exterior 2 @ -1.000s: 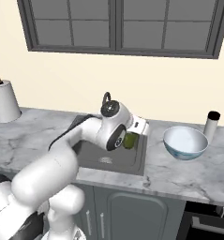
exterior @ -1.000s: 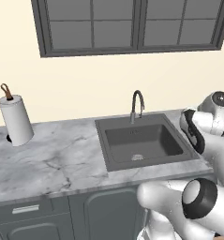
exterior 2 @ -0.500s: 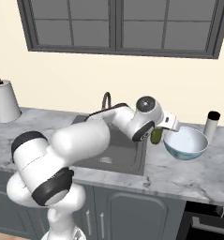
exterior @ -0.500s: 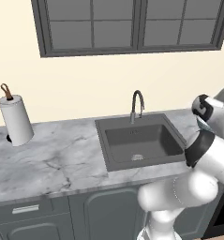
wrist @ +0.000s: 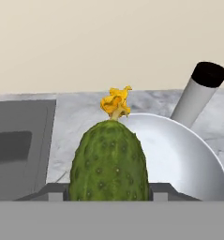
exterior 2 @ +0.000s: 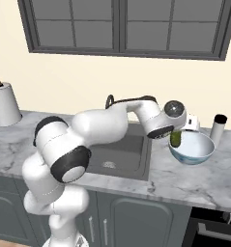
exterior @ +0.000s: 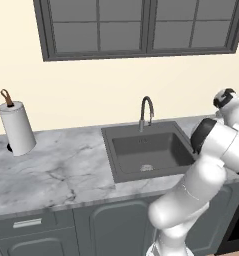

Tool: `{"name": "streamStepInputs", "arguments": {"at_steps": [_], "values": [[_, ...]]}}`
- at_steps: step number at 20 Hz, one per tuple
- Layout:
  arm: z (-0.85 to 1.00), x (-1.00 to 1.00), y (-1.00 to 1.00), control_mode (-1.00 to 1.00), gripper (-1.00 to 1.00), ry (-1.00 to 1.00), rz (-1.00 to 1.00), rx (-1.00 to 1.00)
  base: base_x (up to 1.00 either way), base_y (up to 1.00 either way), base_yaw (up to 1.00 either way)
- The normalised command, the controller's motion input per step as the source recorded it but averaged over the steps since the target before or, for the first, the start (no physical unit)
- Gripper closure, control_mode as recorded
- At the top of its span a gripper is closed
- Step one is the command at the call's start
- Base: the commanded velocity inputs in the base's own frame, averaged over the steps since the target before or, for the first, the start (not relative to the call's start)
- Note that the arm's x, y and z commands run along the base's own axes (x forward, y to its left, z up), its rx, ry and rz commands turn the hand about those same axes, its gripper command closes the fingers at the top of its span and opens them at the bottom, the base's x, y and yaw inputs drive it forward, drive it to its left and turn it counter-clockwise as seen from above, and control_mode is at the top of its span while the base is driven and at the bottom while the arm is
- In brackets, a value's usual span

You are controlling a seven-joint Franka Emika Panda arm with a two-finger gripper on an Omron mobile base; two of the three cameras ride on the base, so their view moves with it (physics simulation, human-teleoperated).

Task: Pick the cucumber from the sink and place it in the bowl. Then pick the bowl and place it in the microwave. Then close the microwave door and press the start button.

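Note:
My gripper (exterior 2: 177, 135) is shut on the cucumber (exterior 2: 175, 139), a short, bumpy green vegetable with a yellow flower tip. In the right base view it hangs over the left rim of the white, blue-patterned bowl (exterior 2: 193, 150). In the hand view the cucumber (wrist: 108, 161) stands between my fingertips (wrist: 49, 192), with the bowl's pale interior (wrist: 181, 157) just beyond it. The dark grey sink (exterior 2: 121, 150) lies to the left of the bowl, its basin (exterior: 148, 152) bare. The microwave and its door are out of view.
A grey shaker with a black cap (exterior 2: 217, 128) stands behind the bowl on the right. The gooseneck faucet (exterior: 147, 112) rises behind the sink. A paper towel roll (exterior: 16, 129) stands at the far left of the marble counter (exterior: 56, 170).
The arm has swung right, carrying the cucumber from above the sink's right side to the bowl's left rim. The grip has stayed the same.

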Motion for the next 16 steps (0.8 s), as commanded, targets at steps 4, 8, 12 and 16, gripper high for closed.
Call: {"name": "streamStepInputs", "arguments": {"at_steps": [4,8,12,16], "values": [[-0.52,0.10,-0.11,-1.00,1.00,0.01,0.15,-0.06,0.00,0.00,0.00],[-0.39,0.03,-0.19,-1.00,1.00,0.02,0.10,-0.01,0.00,0.00,0.00],[-0.28,0.14,-0.17,-1.00,1.00,0.04,0.08,0.00,0.00,0.00,0.00],[-0.10,0.28,-0.21,-1.00,1.00,0.01,0.06,-0.01,0.00,0.00,0.00]]}}
